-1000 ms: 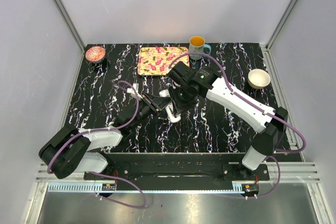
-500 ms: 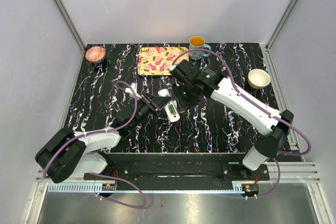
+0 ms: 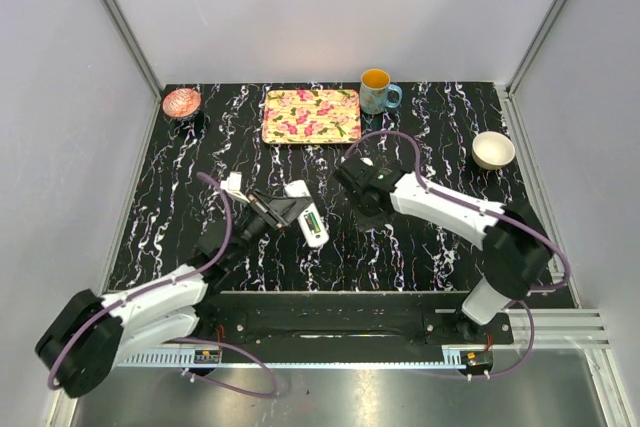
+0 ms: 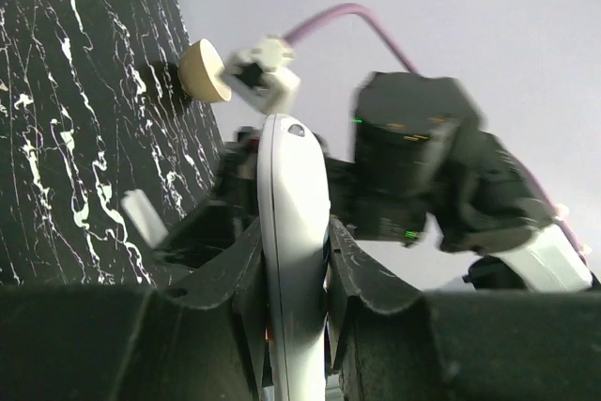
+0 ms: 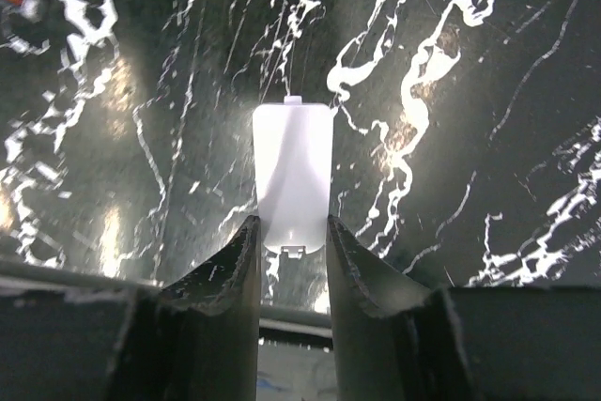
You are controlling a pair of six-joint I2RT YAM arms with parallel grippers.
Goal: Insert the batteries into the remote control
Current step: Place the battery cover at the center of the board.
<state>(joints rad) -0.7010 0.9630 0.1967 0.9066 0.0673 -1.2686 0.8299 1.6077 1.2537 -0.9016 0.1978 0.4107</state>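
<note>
Grips the remote control (image 3: 314,228) in the left hand (image 3: 298,209), clamped across its narrow sides, apparently clear of the counter (image 3: 420,247), near the middle and a little to the left. Appears edge-on from the left wrist, standing up between the fingers (image 4: 230,265). Shows from above a greenish patch in the opened back, probably one of the batteries (image 3: 312,219) already seated. Cannot make out the reddish one, nor tell whether both slots are filled.

Keeps the right hand (image 5: 292,227) partly closed and low over the counter, to the right of the remote, pinching the near end of a small white cover (image 5: 292,171) by its two long edges. Holds it lifted, not lying flat.

Looks well along: at least one cell in, compartment not yet closed. Leaves, by this reading, confirming the second cell and carrying the cover across to snap onto the back. Calls for lining the tab end up with its slot.
</note>
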